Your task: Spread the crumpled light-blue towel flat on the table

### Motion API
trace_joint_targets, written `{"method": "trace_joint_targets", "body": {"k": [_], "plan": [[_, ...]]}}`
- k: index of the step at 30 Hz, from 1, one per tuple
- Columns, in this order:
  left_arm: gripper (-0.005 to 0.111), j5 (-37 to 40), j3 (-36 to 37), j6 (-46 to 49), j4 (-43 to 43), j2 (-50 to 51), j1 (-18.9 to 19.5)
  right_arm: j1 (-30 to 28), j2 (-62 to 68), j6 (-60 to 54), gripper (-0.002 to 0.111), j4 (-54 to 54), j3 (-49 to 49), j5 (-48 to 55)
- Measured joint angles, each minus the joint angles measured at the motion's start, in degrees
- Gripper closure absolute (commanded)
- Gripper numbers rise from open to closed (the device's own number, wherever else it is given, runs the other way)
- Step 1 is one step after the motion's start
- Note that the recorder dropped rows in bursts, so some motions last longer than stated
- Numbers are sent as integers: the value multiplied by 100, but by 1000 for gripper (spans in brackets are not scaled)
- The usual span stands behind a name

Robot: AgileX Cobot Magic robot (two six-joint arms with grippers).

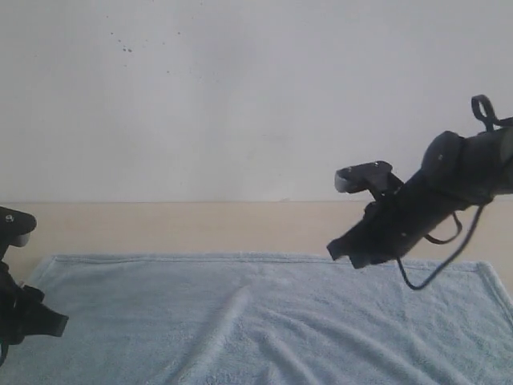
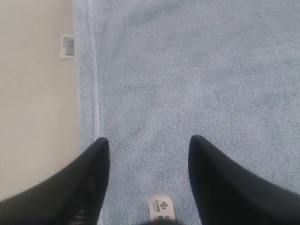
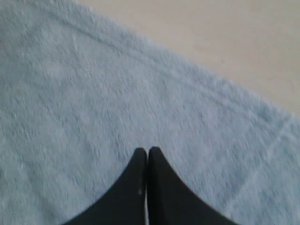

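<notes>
The light-blue towel [image 1: 264,321] lies spread out over the beige table [image 1: 184,228], with a few soft wrinkles near the middle. My left gripper [image 1: 44,321] hovers over the towel's left end. In the left wrist view its jaws [image 2: 149,143] stand open above the towel [image 2: 197,79], just inside the stitched hem, and nothing is between them. A whitish tag [image 2: 161,208] lies on the cloth between the fingers. My right gripper [image 1: 337,249] hangs above the towel's far right part. It is shut [image 3: 147,151] on nothing over the towel [image 3: 84,103].
A barcode label [image 2: 67,45] sticks out past the hem onto the bare table [image 2: 33,117]. Bare table [image 3: 225,33] also shows beyond the towel's edge in the right wrist view. A white wall [image 1: 240,96] rises behind. A cable loop [image 1: 437,277] hangs under the right arm.
</notes>
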Motion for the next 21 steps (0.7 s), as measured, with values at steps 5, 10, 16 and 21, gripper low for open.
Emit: {"method": "trace_joint_targets", "body": {"k": [5,10,16,21], "plan": [[58,-71,126,-42,-162,0,0,-34,-1150,669,108,-682,1664,-748],[58,-388,259,-42,-273,-190,0,-850,-2013,1230,108,-1079,3396,-1526],[58,-517,267,-42,-295,-695,0,-1639,-2063,1414,108,-1152,3774,-1398],[58,-588,267,-42,-295,-717,0,-1639,-1763,1572,108,-1524,3774,-1152]]}}
